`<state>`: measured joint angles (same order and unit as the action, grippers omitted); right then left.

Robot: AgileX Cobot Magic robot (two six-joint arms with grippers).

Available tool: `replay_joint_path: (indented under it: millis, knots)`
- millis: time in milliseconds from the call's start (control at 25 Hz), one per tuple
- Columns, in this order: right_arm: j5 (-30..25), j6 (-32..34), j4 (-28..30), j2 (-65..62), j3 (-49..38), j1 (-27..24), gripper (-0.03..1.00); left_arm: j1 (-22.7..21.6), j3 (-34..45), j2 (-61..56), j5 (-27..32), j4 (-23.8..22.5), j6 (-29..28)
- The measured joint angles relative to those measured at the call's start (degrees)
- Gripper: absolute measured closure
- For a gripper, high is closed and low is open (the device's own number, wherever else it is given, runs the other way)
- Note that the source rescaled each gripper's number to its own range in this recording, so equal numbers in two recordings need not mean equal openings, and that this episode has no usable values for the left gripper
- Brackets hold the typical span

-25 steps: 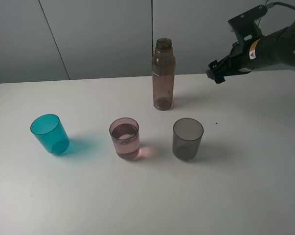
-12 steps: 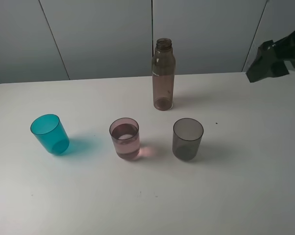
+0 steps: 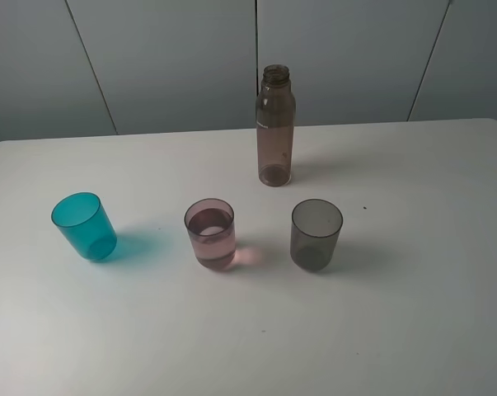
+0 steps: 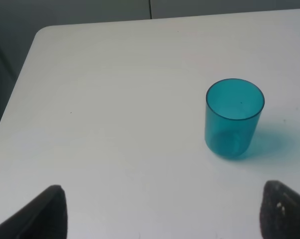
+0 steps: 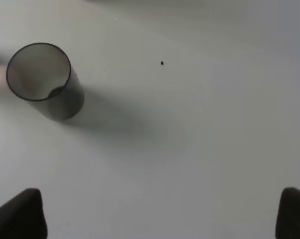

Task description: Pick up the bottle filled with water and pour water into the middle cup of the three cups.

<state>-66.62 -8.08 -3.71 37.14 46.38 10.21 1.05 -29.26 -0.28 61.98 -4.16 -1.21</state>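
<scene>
Bottle [image 3: 275, 126], upper centre of the frame, looks light, stiff, smooth and tippy; best gripped mid-body. Left pincer [image 4: 162, 211] and right pincer [image 5: 159, 211] stand apart, empty.

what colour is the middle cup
The middle cup is translucent pale pink, clearest in the exterior high view.

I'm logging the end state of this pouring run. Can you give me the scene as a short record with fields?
bottle: upright on the table, behind the cups, uncapped, held by nothing
middle cup: pale pink, upright, holds liquid
teal cup: left of the row, no liquid seen in it
grey cup: right of the row, looks empty
left gripper: open, holding nothing, facing the teal cup
right gripper: open, holding nothing, high over the table
overhead view: shows no arm
</scene>
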Motion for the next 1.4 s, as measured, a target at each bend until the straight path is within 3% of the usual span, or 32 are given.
replay_joint_path:
  millis: [320, 720, 1000, 1400]
  knots:
    - [0.2, 0.9, 0.0, -18.8, -7.6, 0.0, -0.02, 0.0, 0.0, 0.0, 0.0, 0.0, 0.0]
    - [1.4, 4.4, 0.0, -32.9, -12.2, 0.0, -0.02, 0.0, 0.0, 0.0, 0.0, 0.0, 0.0]
    - [3.1, 4.9, 0.0, -36.9, -16.8, 0.0, -0.02, 0.0, 0.0, 0.0, 0.0, 0.0, 0.0]
    - [3.7, 7.5, 1.1, -37.2, -16.9, 0.0, -0.02, 0.0, 0.0, 0.0, 0.0, 0.0, 0.0]
